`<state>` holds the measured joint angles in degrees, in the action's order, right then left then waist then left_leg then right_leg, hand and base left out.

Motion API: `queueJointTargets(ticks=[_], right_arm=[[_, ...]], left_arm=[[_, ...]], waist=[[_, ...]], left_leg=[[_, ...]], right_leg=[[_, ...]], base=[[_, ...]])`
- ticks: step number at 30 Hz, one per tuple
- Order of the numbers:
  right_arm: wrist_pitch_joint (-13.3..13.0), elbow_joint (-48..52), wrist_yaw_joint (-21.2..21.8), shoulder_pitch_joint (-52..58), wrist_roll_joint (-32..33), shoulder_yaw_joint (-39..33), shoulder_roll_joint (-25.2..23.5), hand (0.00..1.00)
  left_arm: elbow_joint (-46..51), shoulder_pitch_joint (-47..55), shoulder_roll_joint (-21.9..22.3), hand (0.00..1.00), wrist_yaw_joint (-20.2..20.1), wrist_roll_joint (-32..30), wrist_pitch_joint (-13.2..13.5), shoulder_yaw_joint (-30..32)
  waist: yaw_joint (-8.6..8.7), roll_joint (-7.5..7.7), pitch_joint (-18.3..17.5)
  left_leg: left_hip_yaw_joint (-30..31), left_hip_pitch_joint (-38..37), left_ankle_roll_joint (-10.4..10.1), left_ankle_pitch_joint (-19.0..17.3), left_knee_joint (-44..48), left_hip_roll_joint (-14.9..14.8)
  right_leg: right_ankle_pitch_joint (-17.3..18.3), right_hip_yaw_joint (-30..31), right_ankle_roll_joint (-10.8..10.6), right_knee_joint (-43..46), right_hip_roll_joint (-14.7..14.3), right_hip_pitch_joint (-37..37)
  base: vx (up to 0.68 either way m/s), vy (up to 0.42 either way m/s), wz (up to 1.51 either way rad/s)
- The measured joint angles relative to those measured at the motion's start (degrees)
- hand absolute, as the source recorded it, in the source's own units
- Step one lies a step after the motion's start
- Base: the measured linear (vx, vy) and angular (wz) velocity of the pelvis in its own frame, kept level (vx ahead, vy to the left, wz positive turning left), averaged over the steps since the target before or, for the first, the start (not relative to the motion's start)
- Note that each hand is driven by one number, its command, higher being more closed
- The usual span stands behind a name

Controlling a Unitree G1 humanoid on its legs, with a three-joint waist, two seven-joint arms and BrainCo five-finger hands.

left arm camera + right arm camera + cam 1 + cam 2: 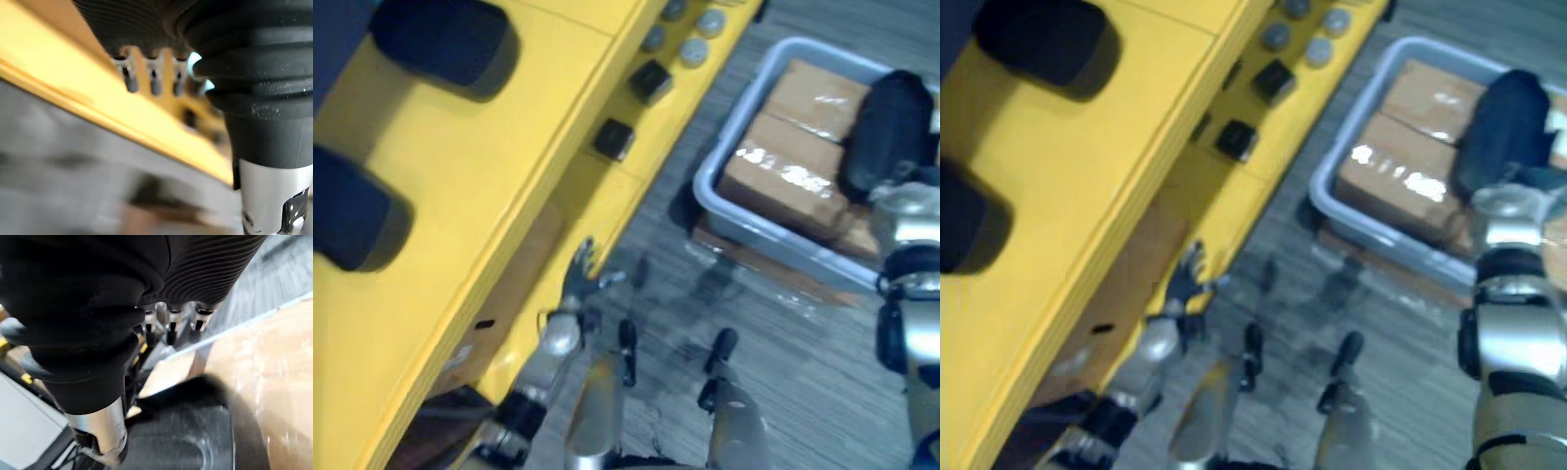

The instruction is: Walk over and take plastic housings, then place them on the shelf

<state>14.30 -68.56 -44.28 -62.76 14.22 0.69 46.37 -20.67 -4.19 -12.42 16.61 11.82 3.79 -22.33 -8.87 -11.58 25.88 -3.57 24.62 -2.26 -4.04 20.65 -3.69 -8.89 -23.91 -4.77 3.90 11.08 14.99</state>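
Two black plastic housings (440, 39) (347, 211) lie on top of the yellow shelf (480, 166) at the left. Another black housing (186, 431) rests on the cardboard boxes (783, 171) inside a grey tote (744, 108) at the right. My right hand (936, 162) hovers right over that housing, its fingers (168, 328) straight and its thumb beside the housing, not closed on it. My left hand (579, 269) hangs low beside the shelf's front edge, with its fingers (155, 81) relaxed and holding nothing.
Small dark blocks (651, 80) (613, 139) and grey round parts (695, 49) sit on the shelf's lower yellow ledge. The tote stands on flat cardboard on the grey floor (783, 362), which runs between the shelf and the tote.
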Motion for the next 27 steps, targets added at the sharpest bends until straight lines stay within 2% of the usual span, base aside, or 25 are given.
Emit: queueJointTargets(ticks=[1, 2, 3, 6, 9, 12, 16, 18, 19, 21, 22, 27], right_arm=[[0.96, -1.76, -1.17, -1.39, 0.96, 0.72, 0.91, 0.00], [1.28, -2.28, -1.63, -1.78, 0.99, 1.16, 1.55, 0.00], [1.81, -2.64, -2.38, -2.31, 1.08, 1.38, 3.32, 0.00], [2.39, -4.44, -3.58, -2.94, 1.36, 2.39, 6.37, 0.00], [3.64, -4.87, -6.14, -2.98, 1.61, 3.52, 7.05, 0.00], [4.71, -4.87, -8.40, -2.98, 1.86, 3.51, 9.12, 0.00], [4.75, -4.79, -8.00, -2.98, 0.09, 3.60, 12.01, 0.00], [6.17, -4.79, -5.43, -2.90, -1.89, 3.91, 12.71, 0.00], [7.69, -4.77, -2.19, -2.73, -2.08, 4.02, 12.72, 0.00], [8.56, -4.78, 0.58, -2.21, -2.20, 4.05, 12.72, 0.00], [9.45, -4.80, 4.27, -0.91, -2.83, 4.00, 12.72, 0.00], [9.18, -4.85, 12.63, 1.59, -5.23, 3.50, 12.74, 0.00]], left_arm=[[-3.50, 2.80, -0.07, 0.00, 0.13, -1.12, 1.30, -1.59], [-4.63, 3.67, 0.04, 0.00, 0.13, -1.14, 1.49, -2.10], [-6.72, 4.40, 0.35, 0.00, 0.25, -1.13, 2.01, -3.30], [-11.75, 5.95, 1.96, 0.00, 0.54, -0.81, 4.99, -3.15], [-14.79, 6.29, 1.90, 0.00, 0.73, -0.52, 8.52, -2.43], [-17.25, 6.69, 1.79, 0.00, 0.40, -0.37, 10.20, -1.23], [-20.25, 8.15, 1.92, 0.00, -0.93, -0.30, 10.83, -0.89], [-20.86, 9.39, 2.21, 0.00, -1.69, 1.64, 11.60, -0.78], [-21.05, 9.46, 2.28, 0.00, -2.00, 1.71, 12.41, -0.80], [-21.08, 9.45, 2.29, 0.00, -2.17, 1.72, 12.73, -0.79], [-20.97, 9.48, 2.32, 0.00, -2.19, 1.73, 12.96, -0.77], [-19.67, 10.99, 3.68, 0.00, -3.36, 3.94, 13.04, 1.95]], waist=[[-0.80, -0.47, -0.05], [-1.20, -0.66, -0.03], [-1.72, -1.62, 0.37], [-3.01, -3.00, 0.79], [-3.25, -3.52, 0.51], [-3.49, -3.71, 0.38], [-4.00, -3.89, 0.25], [-4.00, -3.98, 0.19], [-4.09, -4.00, 0.17], [-4.22, -4.00, 0.17], [-4.33, -4.02, 0.16], [-3.60, -4.04, 0.14]], left_leg=[[0.32, 0.83, 0.39, 0.15, 0.16, 0.62], [0.45, 1.35, 0.55, 0.18, 0.33, 0.82], [1.07, 2.33, 0.81, 0.05, 1.02, 1.18], [1.35, 3.87, 1.27, 0.31, 1.02, 2.23], [0.98, 4.78, 1.78, 0.73, 0.72, 2.84], [0.79, 4.82, 1.80, 0.74, 0.63, 2.91], [0.35, 4.80, 1.81, 0.76, -0.06, 2.93], [0.38, 4.54, 1.80, 0.75, -0.15, 2.93], [0.46, 4.02, 1.78, 0.74, -0.16, 2.93], [0.46, 3.62, 1.68, 0.65, -0.24, 2.94], [0.62, 3.25, 1.59, 0.57, -0.24, 2.94], [0.94, 2.31, 1.51, 0.50, -0.29, 3.05]], right_leg=[[0.24, -0.70, -0.08, 0.76, 0.78, 0.67], [0.30, -0.94, -0.10, 0.96, 1.04, 1.02], [0.31, -1.50, -0.11, 1.00, 1.33, 1.19], [0.79, -2.15, -0.45, 1.63, 2.53, 2.63], [0.84, -1.96, -0.54, 2.35, 3.52, 4.10], [0.96, -1.82, -0.68, 2.73, 3.89, 4.48], [1.55, -1.24, -0.85, 3.97, 4.21, 5.71], [2.51, -1.20, -0.86, 5.34, 4.51, 6.09], [3.23, -1.17, -0.88, 6.36, 4.72, 6.06], [3.96, -1.14, -0.91, 7.21, 4.95, 6.01], [4.53, -1.20, -0.77, 8.02, 5.08, 5.89], [6.30, -1.26, -0.38, 10.14, 5.67, 5.74]], base=[[-0.05, 0.077, 0.17], [-0.06, 0.090, 0.28], [-0.07, 0.083, 0.24], [-0.06, 0.081, 0.15], [-0.02, 0.064, 0.03], [0.03, 0.058, -0.03], [0.04, 0.012, -0.05], [0.05, 0.006, 0.02], [0.05, 0.007, 0.03], [0.03, 0.009, 0.03], [0.01, 0.012, 0.04], [0.00, 0.006, 0.02]])
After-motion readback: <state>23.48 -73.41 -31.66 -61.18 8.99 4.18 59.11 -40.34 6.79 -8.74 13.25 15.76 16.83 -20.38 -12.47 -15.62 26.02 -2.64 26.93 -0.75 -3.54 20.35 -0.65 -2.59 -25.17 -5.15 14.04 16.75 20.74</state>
